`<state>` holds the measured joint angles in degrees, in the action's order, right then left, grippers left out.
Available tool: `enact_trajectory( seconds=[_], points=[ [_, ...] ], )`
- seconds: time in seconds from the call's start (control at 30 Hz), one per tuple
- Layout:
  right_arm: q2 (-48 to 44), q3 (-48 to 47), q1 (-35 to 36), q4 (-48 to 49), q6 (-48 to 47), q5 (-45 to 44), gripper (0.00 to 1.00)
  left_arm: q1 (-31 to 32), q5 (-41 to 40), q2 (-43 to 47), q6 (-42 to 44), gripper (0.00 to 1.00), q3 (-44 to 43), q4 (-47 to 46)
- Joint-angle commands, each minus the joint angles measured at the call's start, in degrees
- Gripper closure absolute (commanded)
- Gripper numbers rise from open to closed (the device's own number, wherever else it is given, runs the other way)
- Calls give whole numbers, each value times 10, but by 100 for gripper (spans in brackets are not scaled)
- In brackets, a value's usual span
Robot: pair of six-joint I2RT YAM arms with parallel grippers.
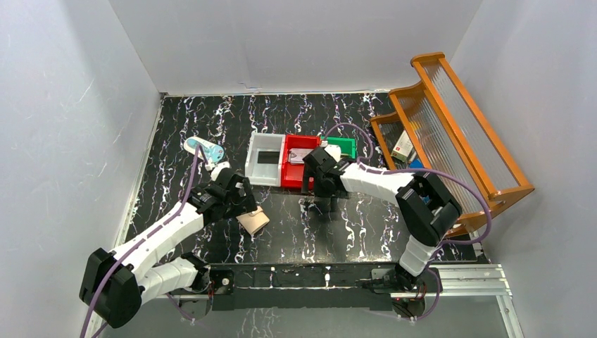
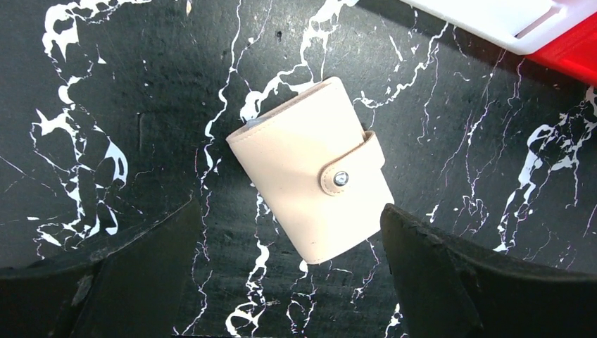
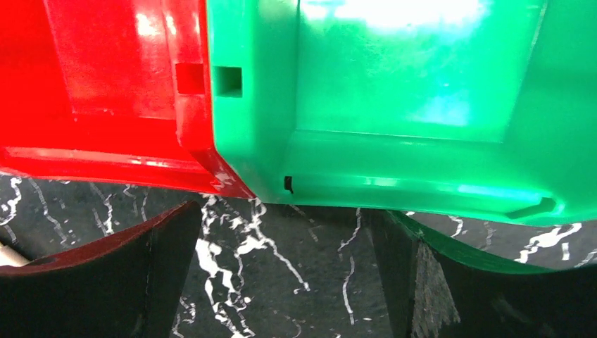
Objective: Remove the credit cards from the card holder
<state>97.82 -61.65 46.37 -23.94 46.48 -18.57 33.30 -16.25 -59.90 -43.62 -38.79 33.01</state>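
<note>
The wallet (image 2: 310,172) is lying flat on the black marbled table (image 1: 176,141), down and to the left of the red bin (image 1: 287,177), on the side toward the arm bases. It is sitting closed and turned at an angle, its tab snapped shut across the long edge, so its contents are staying hidden. Bare tabletop is showing around all of its edges.

The left gripper (image 2: 288,211) is hovering over the wallet with its jaws spread wide and gripping nothing. One finger is standing clear of the wallet with open table between them. The other finger's tip is sitting just beside the snapped edge, and I cannot tell whether it is touching.

The right gripper (image 3: 281,239) is hanging at the near wall of the red bin, right where that wall is butting against the green bin (image 3: 394,105). Its jaws are likewise wide apart and empty, with bare table showing between them below the bins' edge.

A white bin (image 1: 253,160) is touching the red bin's left side. A wooden rack (image 1: 450,127) is standing well to the right of the red bin, against the wall.
</note>
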Motion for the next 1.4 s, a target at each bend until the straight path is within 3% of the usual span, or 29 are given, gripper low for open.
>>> enact_trajectory(
  seconds=[0.0,0.13,0.27,0.53,0.77,1.0,1.37],
  points=[
    [11,-40,-20,-7,-50,-38,2,1,15,13,-17,2,15,-2],
    [11,-57,-27,-28,-76,-34,2,1,24,12,-25,2,21,-6],
    [-18,-42,-21,-9,-83,49,2,1,14,9,-34,2,31,-9],
    [-53,5,44,135,-32,197,21,1,-6,37,-110,13,62,-7],
    [51,-95,122,149,-26,190,32,1,-100,166,-206,24,88,56],
    [142,-183,155,136,-41,196,42,0,-202,307,-305,35,91,148],
    [235,-307,191,24,-93,140,48,1,-252,295,-307,34,54,215]
  ],
)
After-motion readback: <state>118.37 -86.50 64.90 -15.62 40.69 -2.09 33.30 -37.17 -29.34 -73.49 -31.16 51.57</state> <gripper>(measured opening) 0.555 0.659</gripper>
